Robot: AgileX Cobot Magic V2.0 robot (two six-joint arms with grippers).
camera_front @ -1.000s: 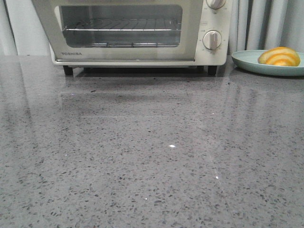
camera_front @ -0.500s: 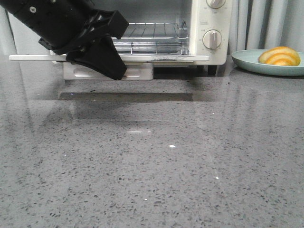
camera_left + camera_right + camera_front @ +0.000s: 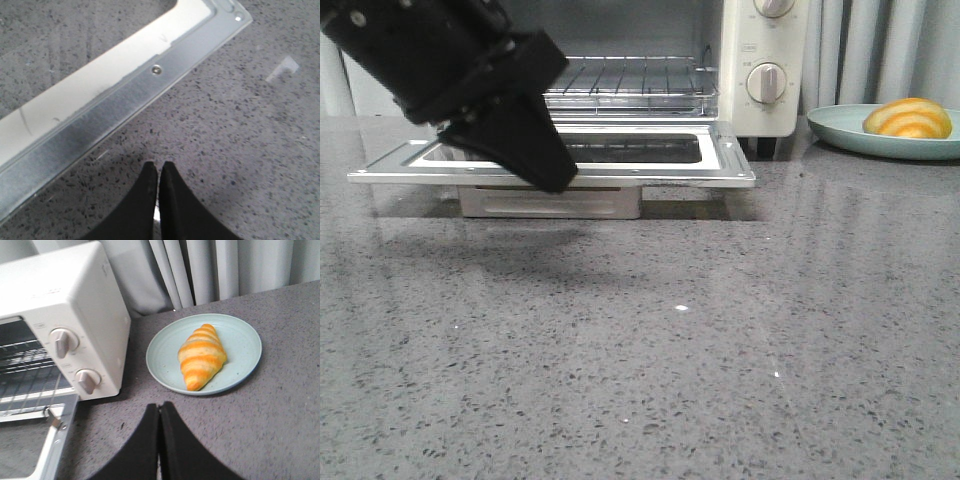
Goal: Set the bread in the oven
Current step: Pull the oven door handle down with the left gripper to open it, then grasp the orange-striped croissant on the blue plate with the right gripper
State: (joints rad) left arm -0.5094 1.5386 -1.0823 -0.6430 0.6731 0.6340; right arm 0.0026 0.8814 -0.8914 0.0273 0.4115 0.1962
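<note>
— Oven (image 3: 760, 60) door (image 3: 720, 170) lies flat; which step?
— Fetching. Bread (image 3: 201, 356) sits on the plate (image 3: 240, 337), at three o'clock of the oven.
— Pincers?
— Left pincer (image 3: 158, 172) and right pincer (image 3: 159, 412) both clenched, empty. Right must open, then reach.

Orange-striped bread (image 3: 201, 357), pale green plate (image 3: 245, 342), cream oven (image 3: 65, 295), speckled grey table (image 3: 720, 350)

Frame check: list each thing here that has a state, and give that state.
oven: door dropped fully open, wire rack bare.
bread: lying on the plate, untouched.
left tool: shut, empty, just off the door's edge.
right tool: shut, empty, short of the plate.
</note>
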